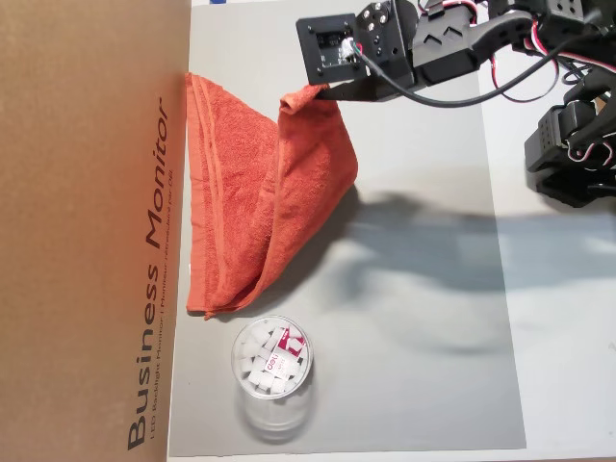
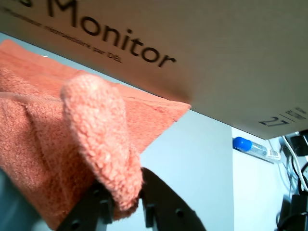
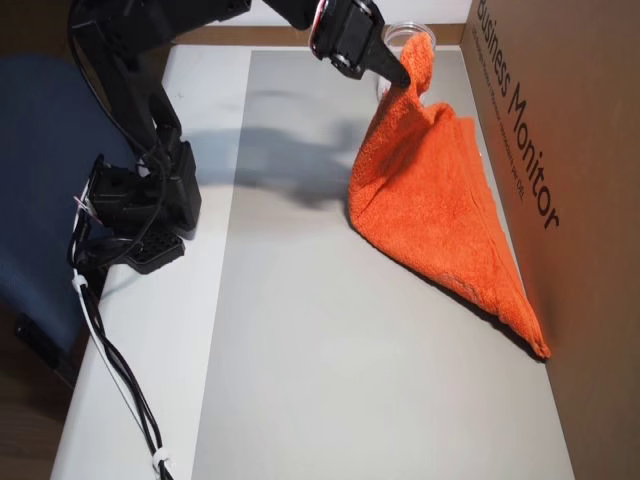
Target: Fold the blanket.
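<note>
Your gripper [image 1: 322, 93] is pinching one corner of the blanket [image 1: 250, 202] and holding it up off the grey mat [image 1: 414, 318]; in the wrist view the two dark fingers [image 2: 159, 199] press together on a rounded fold of orange-red terry [image 2: 101, 139] that pokes up between them; in an overhead view the gripper [image 3: 405, 82] sits at the peak of the cloth.

From that raised corner the blanket [image 3: 440, 210] drapes down and away like a tent; its lower part lies on the mat [image 3: 330, 350], with one long hemmed edge running just beside the brown cardboard box [image 1: 87, 231] printed "Business Monitor"; you can see the same box [image 3: 570, 200] along the right of the other overhead view, and it fills the top of the wrist view [image 2: 207, 57].

A clear plastic jar [image 1: 272, 371] with white pieces inside stands on the mat near the blanket's bottom corner, apparently just apart from it, though the gap is hard to judge; behind the lifted corner only its rim [image 3: 400, 30] shows.

The arm's base [image 3: 140, 215] stands off the mat on the white table [image 3: 150, 380], beside a blue chair [image 3: 40, 180].
</note>
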Action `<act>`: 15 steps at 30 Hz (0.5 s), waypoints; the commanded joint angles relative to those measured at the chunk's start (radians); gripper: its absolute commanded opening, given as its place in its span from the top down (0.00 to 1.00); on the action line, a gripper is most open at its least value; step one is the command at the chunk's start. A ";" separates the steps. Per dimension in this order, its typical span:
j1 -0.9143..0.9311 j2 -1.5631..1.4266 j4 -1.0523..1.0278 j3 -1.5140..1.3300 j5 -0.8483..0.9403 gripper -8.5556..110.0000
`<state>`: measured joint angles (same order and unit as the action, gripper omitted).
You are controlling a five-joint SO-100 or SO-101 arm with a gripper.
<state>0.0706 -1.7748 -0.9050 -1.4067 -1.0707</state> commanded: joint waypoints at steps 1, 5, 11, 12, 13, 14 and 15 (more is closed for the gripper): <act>0.057 0.015 0.020 0.086 -0.020 0.93; 0.104 0.071 0.020 0.143 -0.075 0.93; 0.147 0.173 0.107 0.216 -0.077 0.93; 0.155 0.190 0.146 0.216 -0.077 0.93; 0.161 0.207 0.187 0.216 -0.077 0.93; 0.167 0.225 0.225 0.216 -0.077 0.93; 0.173 0.244 0.258 0.216 -0.077 0.93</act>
<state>0.2255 -1.5401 -0.7363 -1.2502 -1.1428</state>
